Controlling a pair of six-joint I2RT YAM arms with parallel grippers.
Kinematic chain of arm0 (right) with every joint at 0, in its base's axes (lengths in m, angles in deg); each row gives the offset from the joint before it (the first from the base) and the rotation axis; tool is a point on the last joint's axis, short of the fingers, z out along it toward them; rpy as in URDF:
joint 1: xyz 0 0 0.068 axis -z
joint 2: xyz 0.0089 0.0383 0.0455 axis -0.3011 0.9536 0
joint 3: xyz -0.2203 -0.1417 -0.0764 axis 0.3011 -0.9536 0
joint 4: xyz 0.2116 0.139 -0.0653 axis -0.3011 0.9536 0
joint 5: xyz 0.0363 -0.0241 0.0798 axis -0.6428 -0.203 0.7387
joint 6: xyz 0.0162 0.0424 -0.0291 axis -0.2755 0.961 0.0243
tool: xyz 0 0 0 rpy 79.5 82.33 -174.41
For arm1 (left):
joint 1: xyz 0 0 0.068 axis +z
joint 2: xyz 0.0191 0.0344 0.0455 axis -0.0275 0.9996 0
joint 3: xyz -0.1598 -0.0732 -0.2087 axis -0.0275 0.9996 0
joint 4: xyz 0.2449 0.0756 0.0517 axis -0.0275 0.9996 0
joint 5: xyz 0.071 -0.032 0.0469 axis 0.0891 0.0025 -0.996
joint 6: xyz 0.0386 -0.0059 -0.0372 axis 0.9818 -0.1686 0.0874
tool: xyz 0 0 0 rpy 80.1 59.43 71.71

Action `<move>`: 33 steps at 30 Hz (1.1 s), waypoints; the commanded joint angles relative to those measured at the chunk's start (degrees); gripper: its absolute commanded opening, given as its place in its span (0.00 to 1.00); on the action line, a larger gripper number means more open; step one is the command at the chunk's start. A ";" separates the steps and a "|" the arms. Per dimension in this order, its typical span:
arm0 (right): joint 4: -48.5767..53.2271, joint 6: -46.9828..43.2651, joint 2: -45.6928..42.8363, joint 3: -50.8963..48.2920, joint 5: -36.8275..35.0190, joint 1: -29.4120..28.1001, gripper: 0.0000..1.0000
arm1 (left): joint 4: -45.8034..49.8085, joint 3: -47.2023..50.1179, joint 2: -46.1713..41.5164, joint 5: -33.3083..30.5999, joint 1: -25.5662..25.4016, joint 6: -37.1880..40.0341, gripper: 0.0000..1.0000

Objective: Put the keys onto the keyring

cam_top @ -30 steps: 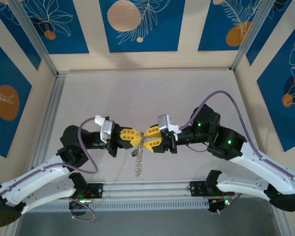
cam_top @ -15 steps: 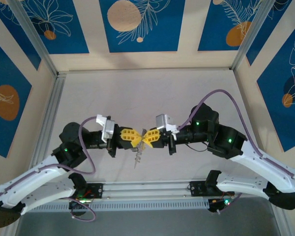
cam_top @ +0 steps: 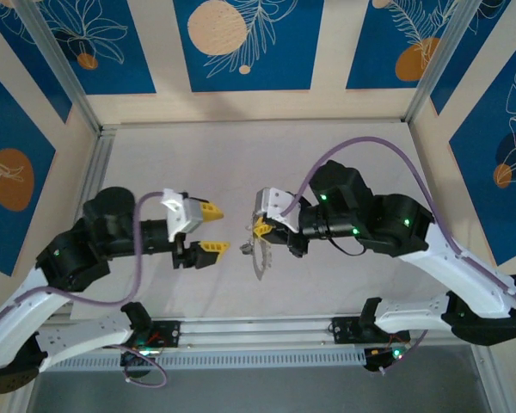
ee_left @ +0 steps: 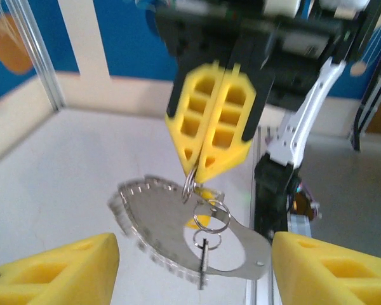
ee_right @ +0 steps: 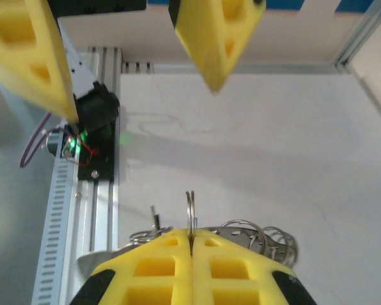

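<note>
My right gripper (cam_top: 256, 229) is shut on the keyring (ee_left: 189, 184), a thin double-wire silver ring pinched edge-on between its yellow fingers (ee_left: 213, 127). From that ring hang two smaller rings (ee_left: 211, 216), a wide flat silvery piece with a notched rim (ee_left: 153, 219) and a small narrow key (ee_left: 203, 262). The bunch (cam_top: 260, 255) dangles above the table. In the right wrist view the keyring (ee_right: 190, 206) sticks up from my shut right gripper (ee_right: 190, 236), with more rings (ee_right: 244, 230) beside it. My left gripper (cam_top: 223, 228) faces the bunch from the left, open and holding nothing.
The pale table (cam_top: 241, 163) lies between light walls with blue panels. An aluminium rail (cam_top: 258, 331) with the arm bases runs along the near edge. Purple cables (cam_top: 361, 146) loop above the right arm.
My left gripper has opened, let go of the bunch and drawn back to the left. The right gripper has closed on the ring, which now hangs from it alone.
</note>
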 commanded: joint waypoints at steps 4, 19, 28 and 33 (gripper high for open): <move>9.42 1.23 4.83 7.35 1.15 -0.32 0.00 | -0.12 2.99 1.25 0.65 -0.05 1.04 0.56; 10.48 1.08 8.19 9.99 11.26 0.72 0.00 | -7.42 6.01 3.73 4.60 -0.15 1.22 0.47; 8.09 1.32 6.83 8.12 14.96 1.77 0.00 | -11.22 7.49 4.83 6.85 -0.16 0.90 0.16; 6.06 1.41 6.19 6.65 16.42 1.91 0.00 | -12.57 8.31 3.86 6.79 -0.16 0.60 0.00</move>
